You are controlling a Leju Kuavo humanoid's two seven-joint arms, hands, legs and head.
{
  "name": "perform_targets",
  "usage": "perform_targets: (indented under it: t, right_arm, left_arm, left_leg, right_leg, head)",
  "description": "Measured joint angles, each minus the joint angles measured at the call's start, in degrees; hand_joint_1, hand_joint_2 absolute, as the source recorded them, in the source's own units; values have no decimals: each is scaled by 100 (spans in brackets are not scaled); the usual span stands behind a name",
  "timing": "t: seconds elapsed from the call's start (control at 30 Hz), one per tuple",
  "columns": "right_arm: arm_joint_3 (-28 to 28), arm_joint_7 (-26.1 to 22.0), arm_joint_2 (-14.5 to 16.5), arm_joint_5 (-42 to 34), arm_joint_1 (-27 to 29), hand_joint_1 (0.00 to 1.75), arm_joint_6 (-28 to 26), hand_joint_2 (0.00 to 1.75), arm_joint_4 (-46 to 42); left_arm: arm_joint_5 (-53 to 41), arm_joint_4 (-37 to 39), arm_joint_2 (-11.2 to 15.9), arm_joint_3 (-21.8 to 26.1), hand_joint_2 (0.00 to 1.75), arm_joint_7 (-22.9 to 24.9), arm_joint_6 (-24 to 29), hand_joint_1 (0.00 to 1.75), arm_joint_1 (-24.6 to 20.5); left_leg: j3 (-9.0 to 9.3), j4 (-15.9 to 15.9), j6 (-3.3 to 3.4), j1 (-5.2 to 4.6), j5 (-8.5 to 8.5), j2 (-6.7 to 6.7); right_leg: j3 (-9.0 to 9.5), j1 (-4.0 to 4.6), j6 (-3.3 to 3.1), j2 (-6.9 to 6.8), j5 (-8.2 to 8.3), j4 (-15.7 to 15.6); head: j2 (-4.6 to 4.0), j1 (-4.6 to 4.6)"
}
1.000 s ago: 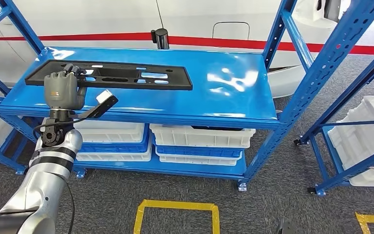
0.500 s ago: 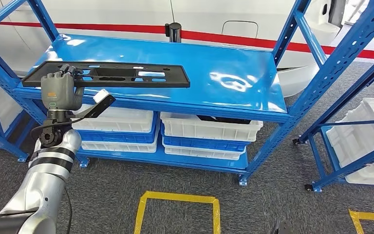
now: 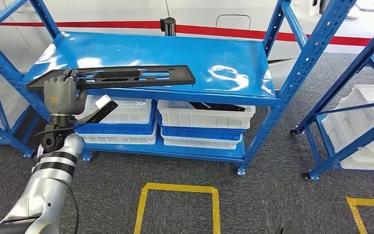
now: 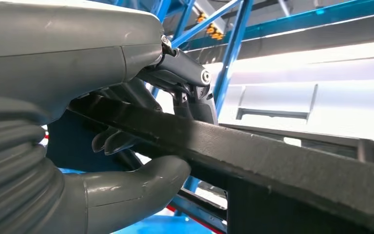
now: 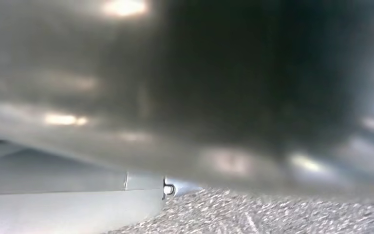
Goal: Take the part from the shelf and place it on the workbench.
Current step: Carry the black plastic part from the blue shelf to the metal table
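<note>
The part [image 3: 126,76] is a long flat black panel with several cutouts. It hangs level just above the front edge of the blue shelf [image 3: 214,53], partly out past that edge. My left hand [image 3: 61,95] grips its left end from the front. In the left wrist view the thumb [image 4: 126,190] presses under the part's [image 4: 282,165] edge and the darker fingers curl over its top.
White and blue bins [image 3: 204,119] fill the rack's lower level. A second blue rack with white bins [image 3: 360,131] stands at the right. A yellow square [image 3: 177,204] is marked on the grey carpet in front. A black post [image 3: 167,25] stands behind the shelf.
The left hand has drawn the part off the shelf surface toward the front edge and raised it slightly. The whole picture has shifted as the camera moved.
</note>
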Motion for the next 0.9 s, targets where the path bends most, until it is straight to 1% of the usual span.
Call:
perform_targets:
  t: [0.03,0.07,0.1,0.13,0.17,0.2,0.23,0.27,0.3,0.33,0.37,0.4,0.43,0.47,0.5,0.53,0.57,0.6,0.63,0.67,0.73,0.77,0.8,0.83,0.87,0.9]
  right_arm:
    - [-1,-4,0,-9,9,0,-2,0,1]
    - [-1,-8,1,-17,23,0,-4,0,1]
    - [-2,-12,2,-25,42,0,-9,0,2]
    - [-4,-16,3,-31,62,0,-14,0,2]
    - [-6,-21,1,-35,78,0,-20,0,2]
    - [-9,-27,-10,-39,88,0,-28,0,1]
    - [-11,-32,-20,-40,93,0,-34,0,0]
    - [-13,-37,-31,-41,97,0,-41,0,-1]
    - [-13,-42,-39,-41,104,0,-45,0,-1]
    - [-13,-45,-37,-41,118,0,-46,0,1]
    - [-13,-48,-39,-41,135,0,-48,0,1]
    - [-13,-49,-39,-41,152,0,-49,0,3]
    - [-13,-49,-40,-41,165,0,-49,0,4]
    - [-13,-50,-41,-41,170,0,-49,0,5]
    - [-13,-50,-41,-41,171,0,-49,0,7]
    - [-13,-50,-42,-41,170,0,-49,0,7]
    - [-13,-50,-43,-42,170,0,-49,0,7]
    - [-13,-50,-43,-43,171,0,-49,0,8]
    - [-13,-51,-42,-46,171,0,-49,0,8]
    - [-13,-55,-43,-50,169,0,-49,0,9]
    - [-13,-64,-64,-55,157,0,-49,0,4]
    - [-13,-71,-75,-56,152,0,-49,0,2]
    - [-13,-76,-86,-57,147,0,-49,0,-1]
    - [-13,-81,-89,-59,147,0,-49,0,0]
    - [-14,-85,-88,-62,149,0,-48,0,1]
    - [-14,-86,-85,-64,150,0,-46,0,1]
  left_arm:
    - [20,-26,-3,14,175,-48,0,175,41]
    - [43,-54,-6,25,175,-92,-1,175,85]
    - [65,-85,-11,33,175,-131,-1,175,126]
    - [81,-122,-21,37,175,-168,-1,175,158]
    - [96,-167,-33,41,175,-206,-1,175,178]
    - [115,-215,-52,44,175,-249,-1,175,187]
    - [138,-265,-73,48,175,-294,1,175,199]
    - [163,-306,-95,55,175,-333,1,175,209]
    - [186,-339,-117,63,175,-366,2,175,224]
    - [199,-365,-137,72,175,-386,2,175,240]
    - [204,-384,-159,81,175,-396,1,175,248]
    - [207,-405,-181,89,175,-403,1,175,252]
    - [208,-428,-203,96,175,-405,1,175,253]
    - [210,-450,-219,103,175,-407,1,175,252]
    - [211,-467,-228,111,175,-408,1,175,254]
    - [212,-476,-234,117,175,-408,1,175,258]
    - [215,-479,-238,122,175,-414,1,175,265]
    - [223,-479,-241,126,175,-429,1,175,272]
    - [234,-483,-247,130,175,-456,1,175,278]
    - [245,-493,-256,132,175,-489,1,175,281]
    - [254,-540,-290,139,175,-549,1,175,284]
    - [246,-564,-312,142,175,-565,1,175,286]
    - [237,-586,-337,144,175,-577,1,175,288]
    - [226,-604,-359,145,175,-581,1,175,292]
    - [215,-615,-380,144,175,-584,1,175,296]
    - [210,-627,-394,143,175,-583,1,175,300]
  left_leg:
    - [-71,357,-33,22,-182,1]
    - [-86,601,-65,47,-251,2]
    - [-7,647,-96,72,-203,3]
    - [178,478,-130,100,-79,4]
    - [435,138,-176,132,22,4]
    - [686,-220,-208,137,56,-8]
    - [855,-485,-201,132,64,-26]
    - [932,-640,-174,118,31,-42]
    - [924,-665,-116,88,21,-57]
    - [878,-657,-43,75,62,-59]
    - [836,-668,25,67,99,-52]
    - [783,-676,105,59,154,-46]
    - [721,-688,181,54,217,-40]
    - [649,-693,239,49,281,-36]
    - [569,-692,274,36,344,-36]
    - [487,-691,290,22,406,-36]
    - [404,-690,297,6,470,-34]
    - [320,-690,300,-11,535,-33]
    - [240,-690,300,-29,601,-33]
    - [167,-690,299,-44,666,-34]
    - [66,-698,280,-59,785,-32]
    - [50,-714,257,-58,842,-27]
    - [46,-740,224,-47,902,-18]
    - [52,-783,186,-41,968,-10]
    - [48,-819,150,-40,1023,-5]
    - [25,-832,114,-37,1011,-3]
  right_leg:
    - [-62,-3,8,1,49,5]
    - [-126,-10,24,2,97,11]
    - [-190,-24,53,4,138,22]
    - [-251,-46,85,4,172,42]
    - [-313,-67,121,3,200,80]
    - [-381,-77,162,3,226,123]
    - [-435,-75,204,3,253,161]
    - [-479,-67,250,6,284,191]
    - [-509,-54,302,10,323,194]
    - [-527,-53,350,15,365,184]
    - [-560,-63,385,18,373,188]
    - [-620,-70,396,19,308,242]
    - [-710,-74,380,20,155,406]
    - [-829,-74,349,21,-70,693]
    - [-964,-64,318,22,-320,1080]
    - [-1074,-55,305,23,-522,1477]
    - [-1121,-43,311,23,-635,1773]
    - [-1072,-28,327,23,-654,1886]
    - [-907,-6,341,23,-592,1776]
    - [-638,26,332,23,-506,1477]
    - [-19,112,229,7,-483,674]
    - [168,150,177,-3,-499,385]
    - [252,179,135,-11,-514,222]
    - [242,193,121,-17,-463,172]
    - [209,181,96,-13,-388,125]
    - [195,154,73,-14,-310,88]
  head:
    - [0,-5]
    - [0,-6]
    - [0,-10]
    - [0,-11]
    - [0,-12]
    - [0,-24]
    - [0,-30]
    - [0,-37]
    - [0,-41]
    - [0,-33]
    - [0,-31]
    - [0,-21]
    - [0,-10]
    - [0,6]
    - [0,21]
    - [0,29]
    - [0,33]
    - [0,33]
    - [0,32]
    - [0,33]
    - [1,24]
    - [1,25]
    - [1,35]
    - [1,52]
    - [1,69]
    - [1,76]
